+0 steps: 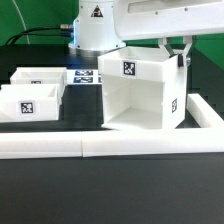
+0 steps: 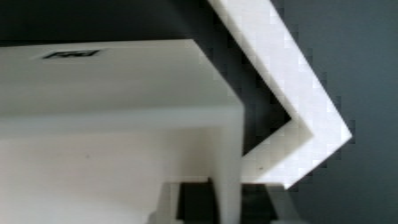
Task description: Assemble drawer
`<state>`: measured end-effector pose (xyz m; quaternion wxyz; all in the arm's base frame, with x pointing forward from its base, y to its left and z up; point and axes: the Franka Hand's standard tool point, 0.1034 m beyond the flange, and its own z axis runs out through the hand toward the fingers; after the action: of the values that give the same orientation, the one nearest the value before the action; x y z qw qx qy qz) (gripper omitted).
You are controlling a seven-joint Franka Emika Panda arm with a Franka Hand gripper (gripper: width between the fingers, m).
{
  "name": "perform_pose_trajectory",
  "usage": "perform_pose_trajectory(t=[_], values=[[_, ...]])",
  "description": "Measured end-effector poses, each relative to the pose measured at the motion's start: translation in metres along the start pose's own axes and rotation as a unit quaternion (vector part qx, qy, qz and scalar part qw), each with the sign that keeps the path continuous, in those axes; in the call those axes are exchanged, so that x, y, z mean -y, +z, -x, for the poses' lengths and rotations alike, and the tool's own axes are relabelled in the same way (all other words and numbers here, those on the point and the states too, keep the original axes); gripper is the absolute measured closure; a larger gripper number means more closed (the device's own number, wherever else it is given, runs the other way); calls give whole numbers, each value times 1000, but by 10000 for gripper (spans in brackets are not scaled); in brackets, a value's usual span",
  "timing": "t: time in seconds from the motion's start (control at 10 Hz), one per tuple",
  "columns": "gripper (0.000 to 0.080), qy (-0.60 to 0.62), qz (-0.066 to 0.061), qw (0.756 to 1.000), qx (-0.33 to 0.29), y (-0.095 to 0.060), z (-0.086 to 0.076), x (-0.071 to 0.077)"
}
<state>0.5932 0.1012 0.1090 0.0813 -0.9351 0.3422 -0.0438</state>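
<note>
The white open-fronted drawer case stands on the black table at the exterior view's right, with a tag on its top. My gripper is at the case's top right corner, its two fingers straddling the right side wall. In the wrist view the gripper has a dark finger pressed on each side of that thin white wall, with the case spreading out beyond. Two small tagged open-top trays sit at the exterior view's left, apart from the case.
A long low white rail runs along the front, and another along the exterior view's right, close beside the case. It also shows in the wrist view. The marker board lies behind, by the arm's base.
</note>
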Motion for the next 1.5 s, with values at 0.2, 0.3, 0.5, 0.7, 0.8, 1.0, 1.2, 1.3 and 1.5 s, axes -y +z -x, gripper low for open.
perform_pose_trajectory(t=[0.2, 0.3, 0.5, 0.7, 0.8, 1.0, 1.2, 1.3, 1.5], values=[[758, 61, -5, 998, 1, -1, 1, 3], [758, 88, -7, 996, 3, -1, 2, 4], [758, 221, -10, 975, 13, 1, 5, 4], [758, 346, -2, 938, 30, 8, 9, 2], [758, 381, -7, 924, 33, 8, 8, 3], [758, 417, -8, 908, 36, 8, 11, 5], [758, 412, -6, 911, 38, 8, 10, 5], [758, 411, -5, 911, 40, 10, 4, 10], [758, 414, -16, 910, 37, 13, -13, 23]])
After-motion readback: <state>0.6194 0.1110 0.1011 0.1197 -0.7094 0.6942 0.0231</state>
